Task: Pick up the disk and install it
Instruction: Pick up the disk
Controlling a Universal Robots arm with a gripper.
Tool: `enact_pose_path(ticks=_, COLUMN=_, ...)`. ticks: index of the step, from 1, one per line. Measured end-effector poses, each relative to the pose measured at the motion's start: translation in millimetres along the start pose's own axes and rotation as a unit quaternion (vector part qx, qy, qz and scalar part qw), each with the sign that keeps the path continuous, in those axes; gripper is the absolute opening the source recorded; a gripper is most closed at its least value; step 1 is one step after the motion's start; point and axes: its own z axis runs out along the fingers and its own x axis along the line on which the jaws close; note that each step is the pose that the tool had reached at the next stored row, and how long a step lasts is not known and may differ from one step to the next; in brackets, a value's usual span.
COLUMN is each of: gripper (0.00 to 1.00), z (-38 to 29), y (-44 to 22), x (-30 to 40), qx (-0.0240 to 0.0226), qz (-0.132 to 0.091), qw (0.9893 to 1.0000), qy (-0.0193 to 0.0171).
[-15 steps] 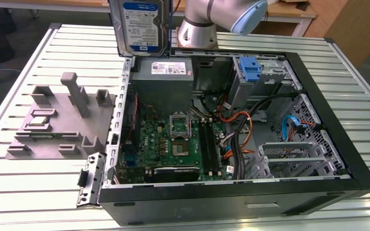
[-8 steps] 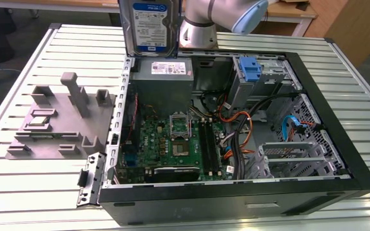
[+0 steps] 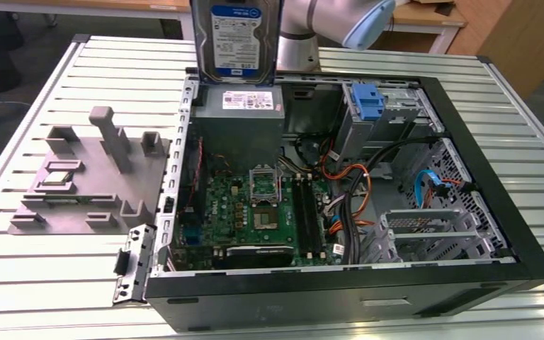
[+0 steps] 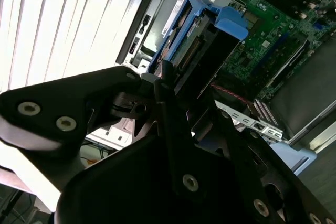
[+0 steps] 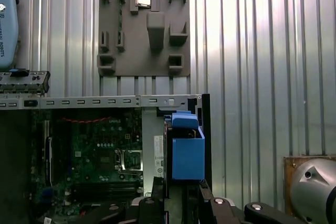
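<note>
Between the jaws of the gripper (image 5: 181, 188), pressed in from both sides, pinches the disk (image 5: 186, 150) by its blue carrier frame. Holds it on edge and aloft, labelled face turned to the exterior view, with the free end pointing down and away from the wrist. Just behind the held disk, the pale arm (image 3: 333, 18).

Below the free end, the grey power-supply box (image 3: 239, 106) at the corner of the open computer case (image 3: 348, 297); near, but apart as far as can be told. Further down and out from the gripper, the green motherboard (image 3: 220, 205) on the case floor, and loose orange and black cables (image 3: 348, 205) beside it. Off to the exterior view's right of the gripper, a metal drive cage (image 3: 399, 106) with a tall narrow blue bracket (image 3: 365, 99) standing in it; further off along that same side, a second metal cage (image 3: 433, 234). Well apart from the gripper on the other side, outside the case, a grey fixture plate (image 3: 83, 191) with pegs and slots, on the ribbed metal table (image 3: 45, 276).

Reads as the pick-up done and the install not yet made: raised clear of everything, seated in no bay. By judgement, calls for turning the carrier square to a drive bay, staying clear of the cables and the case rim, and going in straight, to catch the frame's rails rather than jam them. Cannot tell the intended bay from here.
</note>
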Motion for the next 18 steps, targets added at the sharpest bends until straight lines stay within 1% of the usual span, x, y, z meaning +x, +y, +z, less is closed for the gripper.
enact_pose_path(ticks=9, gripper=0.35, z=-0.4, y=-19.5, x=-0.5, qx=0.0000, qz=0.000, qw=1.0000, qy=0.0000)
enact_pose_path(ticks=18, gripper=0.35, z=-0.8, y=-36.3, x=-0.9, qx=0.0000, qz=0.000, qw=1.0000, qy=0.0000)
